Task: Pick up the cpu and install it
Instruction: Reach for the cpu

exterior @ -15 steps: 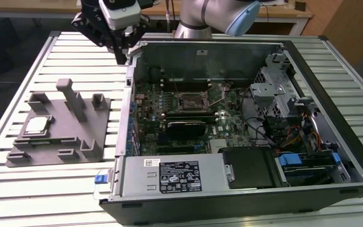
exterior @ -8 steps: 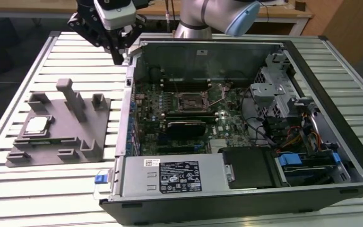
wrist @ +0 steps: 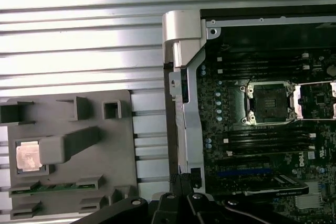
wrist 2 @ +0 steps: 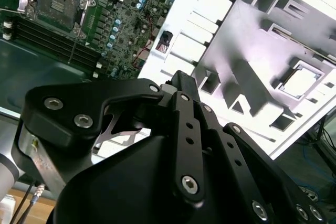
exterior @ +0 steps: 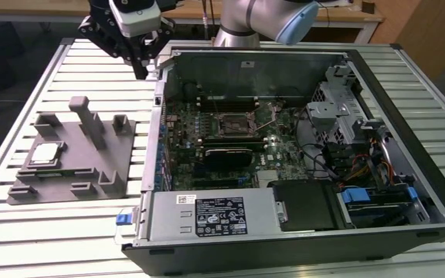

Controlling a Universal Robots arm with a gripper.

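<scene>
The slatted tabletop (exterior: 53, 75) carries a grey tray (exterior: 83, 174) at the exterior view's left, just beside an open computer case (exterior: 284, 258); bare slats run beyond the tray's far edge. The hand (exterior: 139, 70) hangs over those slats near the case's far corner, fingers together and empty; the cpu (exterior: 44, 153) lies flat in the tray, well apart from the hand.
</scene>
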